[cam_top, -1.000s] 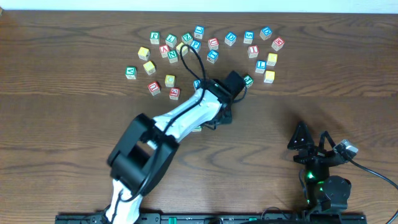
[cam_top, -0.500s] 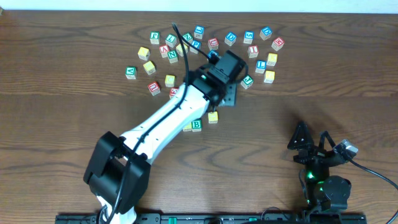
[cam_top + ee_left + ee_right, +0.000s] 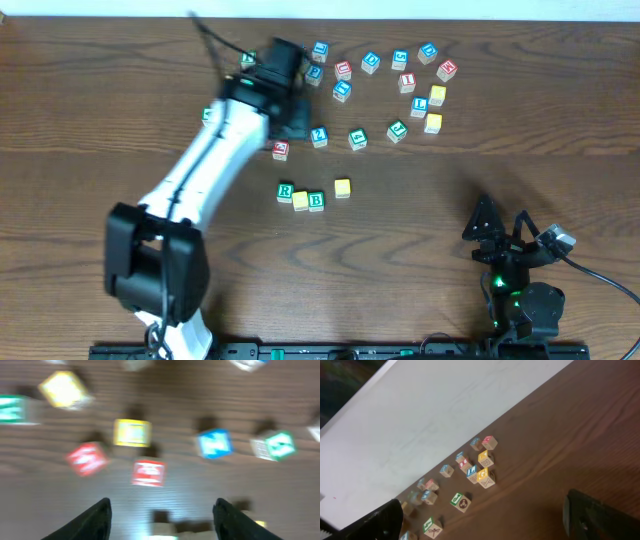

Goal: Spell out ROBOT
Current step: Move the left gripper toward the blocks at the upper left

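Wooden letter cubes [image 3: 316, 201] sit on grained table [image 3: 500, 170]; left gripper [image 3: 162, 506] partly open, empty.

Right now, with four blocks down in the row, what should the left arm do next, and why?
Probably pause the left gripper above the loose blocks until the wrist view sharpens. It is open and empty, the row with the R block and B block holds only four, and the letters below are too blurred to pick out a T.
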